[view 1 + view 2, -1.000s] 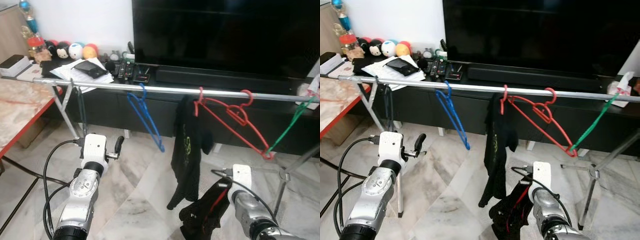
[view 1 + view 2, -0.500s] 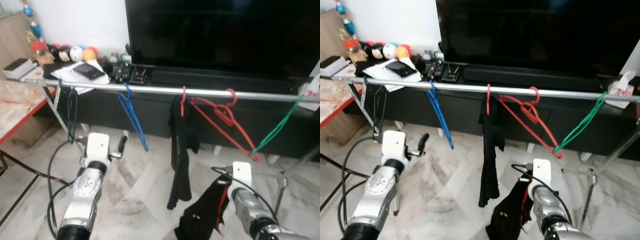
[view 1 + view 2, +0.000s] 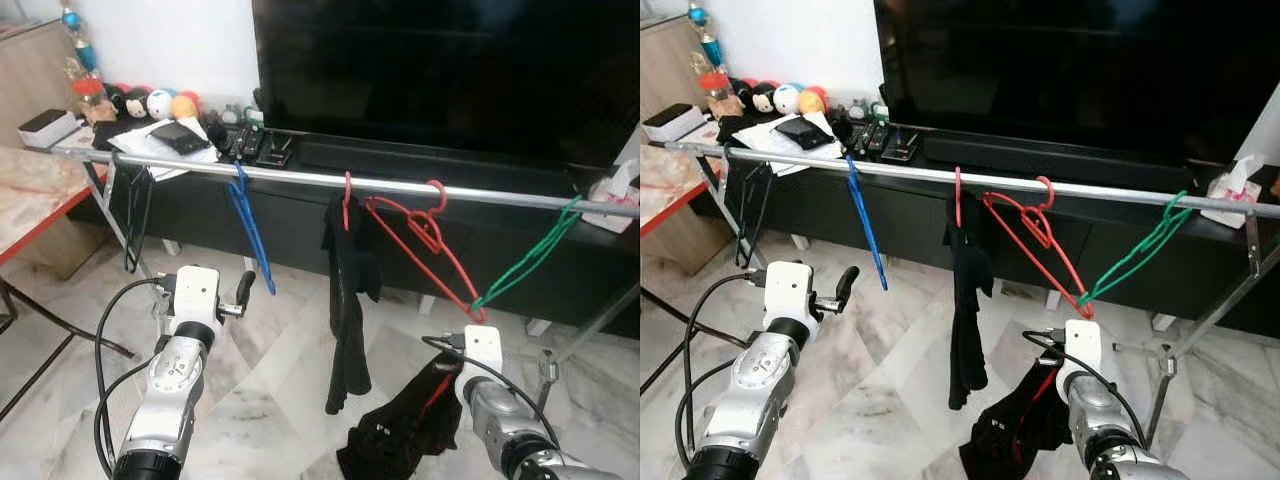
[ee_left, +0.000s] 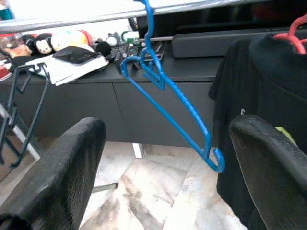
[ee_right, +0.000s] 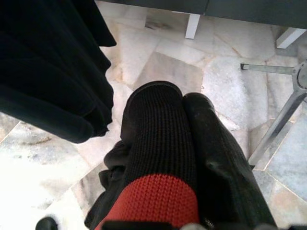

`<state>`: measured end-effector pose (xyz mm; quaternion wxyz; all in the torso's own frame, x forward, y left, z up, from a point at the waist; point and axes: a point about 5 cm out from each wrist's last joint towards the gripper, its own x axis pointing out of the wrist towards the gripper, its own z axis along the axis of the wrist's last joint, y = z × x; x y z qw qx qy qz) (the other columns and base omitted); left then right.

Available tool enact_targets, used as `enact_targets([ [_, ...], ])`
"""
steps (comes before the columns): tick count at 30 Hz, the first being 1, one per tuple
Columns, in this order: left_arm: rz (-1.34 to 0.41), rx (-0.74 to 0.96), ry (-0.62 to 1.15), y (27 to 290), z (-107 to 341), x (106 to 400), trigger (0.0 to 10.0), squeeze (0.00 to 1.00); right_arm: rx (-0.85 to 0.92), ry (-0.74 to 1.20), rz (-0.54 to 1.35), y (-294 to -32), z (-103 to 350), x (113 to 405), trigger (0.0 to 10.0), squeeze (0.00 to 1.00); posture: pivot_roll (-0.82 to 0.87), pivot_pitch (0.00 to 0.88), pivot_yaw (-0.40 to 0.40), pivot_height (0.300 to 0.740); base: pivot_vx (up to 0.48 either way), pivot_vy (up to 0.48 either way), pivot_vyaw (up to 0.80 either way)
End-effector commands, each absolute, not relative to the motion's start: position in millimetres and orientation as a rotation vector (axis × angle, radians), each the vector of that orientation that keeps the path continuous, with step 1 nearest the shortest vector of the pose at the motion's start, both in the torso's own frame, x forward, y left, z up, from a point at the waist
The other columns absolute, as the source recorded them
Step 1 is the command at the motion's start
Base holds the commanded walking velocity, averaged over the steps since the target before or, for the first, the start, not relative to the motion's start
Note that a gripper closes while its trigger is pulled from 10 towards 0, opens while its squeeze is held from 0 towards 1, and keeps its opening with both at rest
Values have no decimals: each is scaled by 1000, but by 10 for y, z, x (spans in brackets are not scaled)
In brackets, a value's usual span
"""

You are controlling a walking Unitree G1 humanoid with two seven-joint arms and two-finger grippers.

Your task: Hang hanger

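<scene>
Two silver, ribbed arms showed, each capped by a white boxy wrist block, black cables looping off both, and the left gripper (image 4: 168, 158) wore chunky, matte-black textured fingers (image 4: 57, 177).

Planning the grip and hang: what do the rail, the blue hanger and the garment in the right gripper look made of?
Rail: looks like metal tube, smooth and silvery, with a bright sheen.
Blue hanger: thin and glossy, probably plastic or coated wire; which one is unclear.
Garment: ribbed knit fabric, black with a red band, soft and matte, clamped in the right gripper.
</scene>
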<state>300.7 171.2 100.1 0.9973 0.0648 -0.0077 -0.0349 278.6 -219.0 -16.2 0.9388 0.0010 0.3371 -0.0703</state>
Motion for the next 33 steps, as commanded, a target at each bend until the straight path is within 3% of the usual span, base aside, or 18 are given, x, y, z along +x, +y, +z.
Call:
enact_targets([
  [1,-69,130,-20,1737,1035,3013,10000,0,-8,676,-127,-2172,-126,2831,10000,0,-88,0,-20,740,0,0,0],
  [7,-72,129,-18,1737,1029,3019,10000,0,-7,681,-110,-2161,-128,2831,10000,0,-84,0,-20,740,0,0,0],
  [33,-101,111,9,1710,995,3026,10000,0,-31,718,-70,-2161,-135,2830,10000,0,-79,0,-29,740,285,0,0],
])
